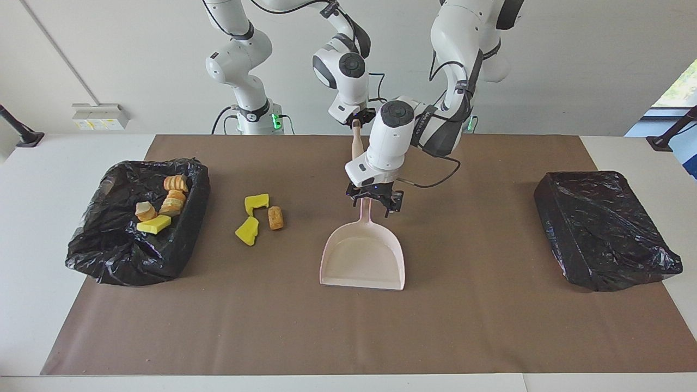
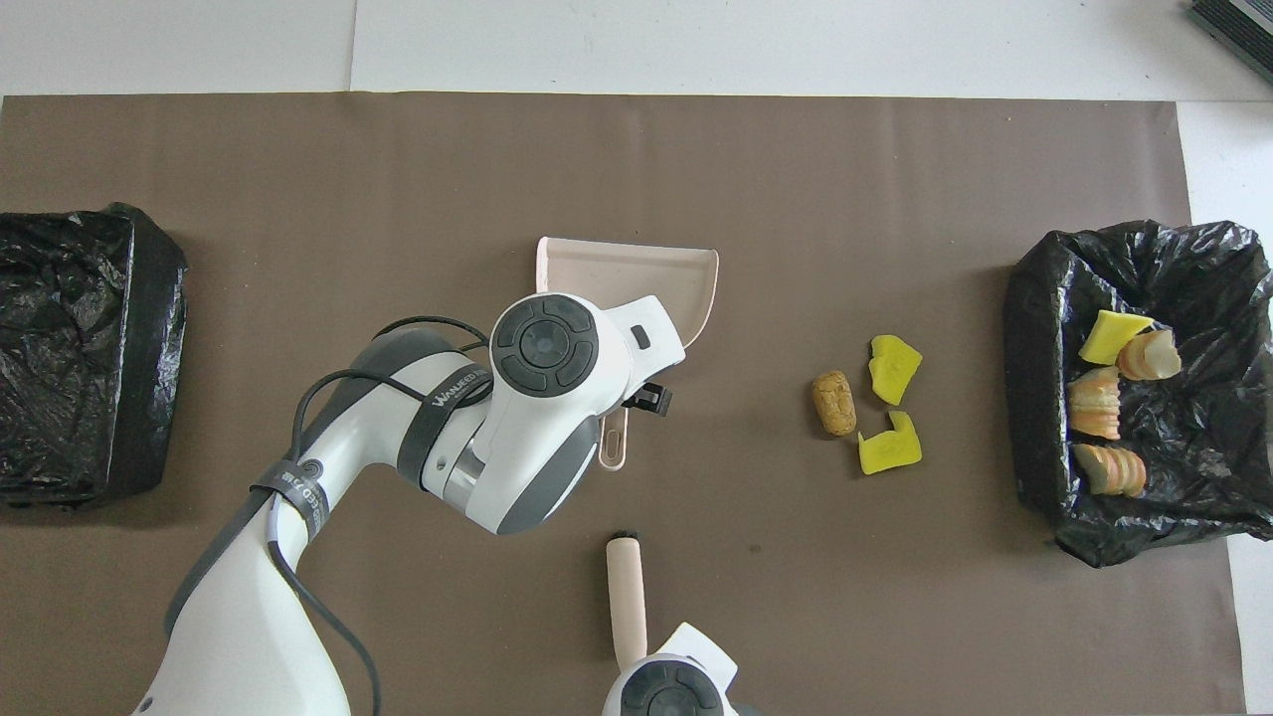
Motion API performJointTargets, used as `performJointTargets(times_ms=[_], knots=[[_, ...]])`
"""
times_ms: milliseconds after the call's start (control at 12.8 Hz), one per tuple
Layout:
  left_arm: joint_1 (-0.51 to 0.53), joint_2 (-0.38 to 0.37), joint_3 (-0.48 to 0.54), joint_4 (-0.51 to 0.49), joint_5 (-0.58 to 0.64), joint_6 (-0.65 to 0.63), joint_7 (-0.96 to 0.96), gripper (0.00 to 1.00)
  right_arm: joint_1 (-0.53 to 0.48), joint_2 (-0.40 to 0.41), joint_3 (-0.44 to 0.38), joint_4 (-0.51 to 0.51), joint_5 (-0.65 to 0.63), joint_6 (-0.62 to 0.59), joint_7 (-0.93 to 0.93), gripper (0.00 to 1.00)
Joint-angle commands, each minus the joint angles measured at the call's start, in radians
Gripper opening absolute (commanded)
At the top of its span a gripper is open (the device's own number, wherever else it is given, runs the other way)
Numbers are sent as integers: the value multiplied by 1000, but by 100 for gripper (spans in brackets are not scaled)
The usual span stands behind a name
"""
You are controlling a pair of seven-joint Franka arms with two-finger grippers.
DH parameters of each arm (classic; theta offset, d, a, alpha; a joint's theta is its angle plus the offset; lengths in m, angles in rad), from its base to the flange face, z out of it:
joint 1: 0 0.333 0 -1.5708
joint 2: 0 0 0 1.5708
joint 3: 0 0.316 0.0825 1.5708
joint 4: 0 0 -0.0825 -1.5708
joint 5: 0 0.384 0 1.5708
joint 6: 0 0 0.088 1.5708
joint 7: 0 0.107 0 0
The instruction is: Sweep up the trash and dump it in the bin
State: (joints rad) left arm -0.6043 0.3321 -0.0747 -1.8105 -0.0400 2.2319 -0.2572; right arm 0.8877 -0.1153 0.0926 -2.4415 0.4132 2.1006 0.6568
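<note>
The trash on the mat consisted of two yellow sponge bits (image 1: 251, 218) (image 2: 890, 408) and a brown cork-like lump (image 1: 276, 217) (image 2: 833, 402), lying close together between the pink dustpan (image 1: 364, 256) (image 2: 686, 288) and the open bin (image 1: 109, 256) (image 2: 1034, 398) at the right arm's end of the table. More scraps, tan bread-like slices (image 1: 174, 198) (image 2: 1094, 416) and another yellow bit (image 1: 153, 224) (image 2: 1112, 335), lay inside that bin. The loose scraps lay beside the dustpan, well apart from it, level with its handle.

The dustpan lay flat on the brown mat (image 1: 490, 326) (image 2: 298, 199) near the middle, handle toward the robots, mouth away from them.

The left gripper (image 1: 374, 199) (image 2: 646, 398) was still above the dustpan handle, its fingers open and not yet around the handle.

The right gripper (image 1: 357, 121) was closed on the top of the brush (image 1: 357, 149) (image 2: 626, 597), which lay along the mat nearer to the robots than the dustpan handle. The brush was well apart from the loose scraps.

A second bin (image 1: 604, 228) (image 2: 80, 348) lined in black plastic sat at the left arm's end of the table.
</note>
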Motion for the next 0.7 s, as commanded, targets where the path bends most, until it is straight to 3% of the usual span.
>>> performJointTargets(times_ms=[0,156,312,468,624], knots=[[-23,-8,18,-38,32,35,-77,100,-70,-64,-7,39,-58,-158,-40,0],[-45,-13,18,-52,32,37,-126,97,-139,-131,-8,39,-95,-262,-77,0],[-61,-21,16,-64,32,35,-158,86,-261,-202,-8,39,-158,-362,-150,0],[-80,-36,16,-90,32,37,-186,77,-388,-224,-8,47,-214,-390,-238,0],[-80,-31,19,-81,32,40,-186,56,-517,-215,-4,81,-290,-389,-328,0]])
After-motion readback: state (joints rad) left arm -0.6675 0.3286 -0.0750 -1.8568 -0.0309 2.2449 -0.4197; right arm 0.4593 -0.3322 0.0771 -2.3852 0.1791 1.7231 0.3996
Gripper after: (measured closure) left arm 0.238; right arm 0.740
